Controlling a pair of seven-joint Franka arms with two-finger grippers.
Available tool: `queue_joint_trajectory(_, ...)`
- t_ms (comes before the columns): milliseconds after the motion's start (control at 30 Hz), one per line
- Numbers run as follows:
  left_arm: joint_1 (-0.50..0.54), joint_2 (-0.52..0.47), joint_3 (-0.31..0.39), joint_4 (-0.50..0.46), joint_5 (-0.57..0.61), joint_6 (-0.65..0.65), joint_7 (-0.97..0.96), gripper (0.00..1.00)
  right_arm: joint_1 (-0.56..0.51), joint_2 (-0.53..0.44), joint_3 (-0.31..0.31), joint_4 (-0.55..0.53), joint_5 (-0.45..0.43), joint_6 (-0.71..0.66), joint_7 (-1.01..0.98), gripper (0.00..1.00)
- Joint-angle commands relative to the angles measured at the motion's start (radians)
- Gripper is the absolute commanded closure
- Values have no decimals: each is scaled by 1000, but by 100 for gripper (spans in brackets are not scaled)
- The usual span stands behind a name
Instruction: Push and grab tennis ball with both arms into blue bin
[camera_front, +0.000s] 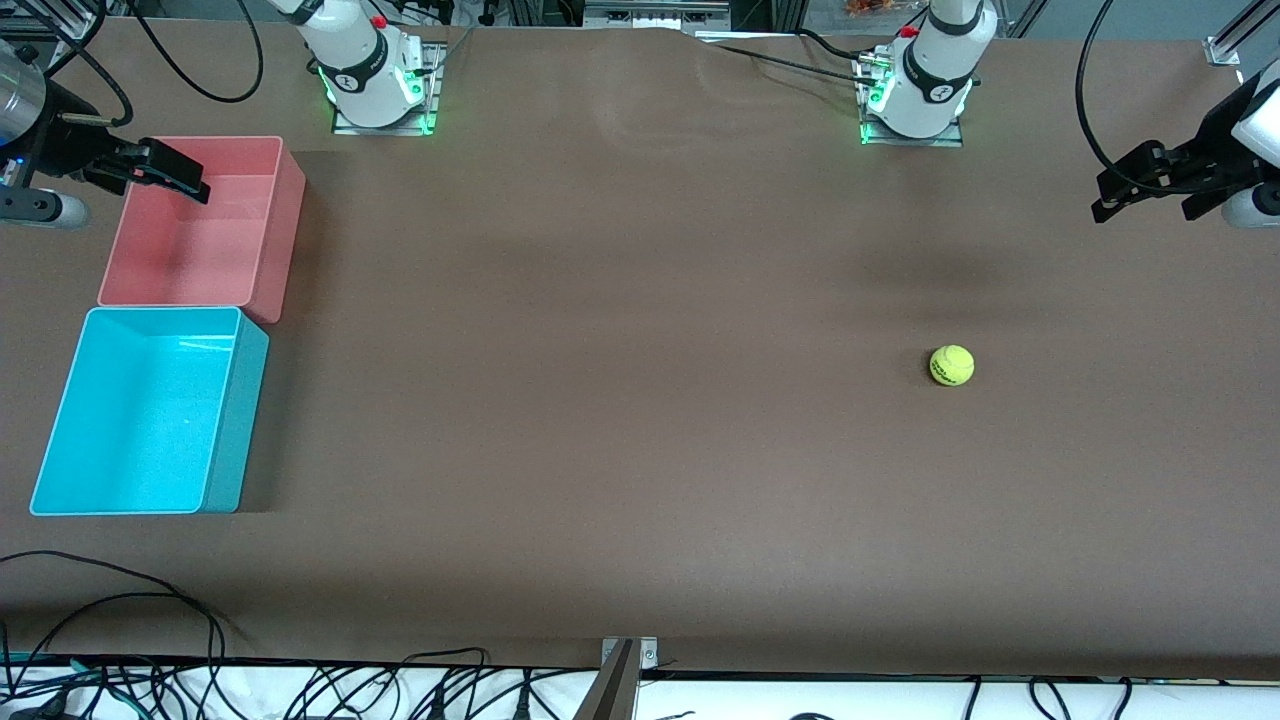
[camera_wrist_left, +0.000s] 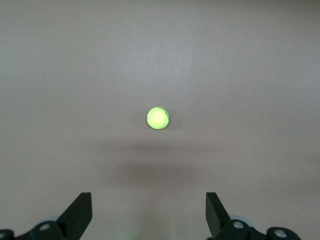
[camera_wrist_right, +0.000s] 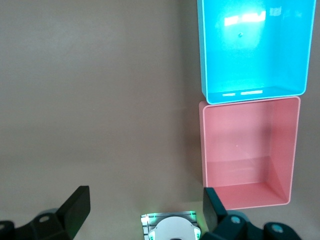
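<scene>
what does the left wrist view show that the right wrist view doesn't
Only the left wrist view shows the small fuzzy yellow-green tennis ball and the open left end effector. Only the right wrist view shows the bright cyan-blue rectangular plastic bin, the pink-red plastic tub touching it, and the open right end effector. Both show the brown tabletop.

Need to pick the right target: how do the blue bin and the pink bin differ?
The blue bin is bright cyan; the pink bin is pink-red. The blue bin sits nearer the front camera, the pink bin nearer the robots' bases. The right gripper hangs beside the pink bin, not the blue bin. Both are empty, similar-sized rectangular tubs, side by side.
</scene>
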Motion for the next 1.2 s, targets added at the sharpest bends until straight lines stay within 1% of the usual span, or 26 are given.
queue_joint_trajectory(0,3,19,0,40,-16,-24,-8,0,-4,4,-1,20,27,-9,-10,0)
queue_joint_trajectory(434,3,19,-2,40,-16,-24,-8,0,-6,-4,-3,20,17,-1,-10,0)
queue_joint_trajectory(534,3,19,0,40,-16,-25,-8,0,-4,1,-1,20,7,23,-4,0)
queue_joint_trajectory(868,3,19,0,40,-16,-24,-8,0,-4,8,-1,20,6,29,1,0)
queue_joint_trajectory(1035,3,19,0,40,-15,-24,-5,0,-3,10,0,19,-22,31,4,0)
queue_joint_trajectory(1168,4,19,0,40,-16,-24,6,0,-3,16,0,19,-22,31,4,0)
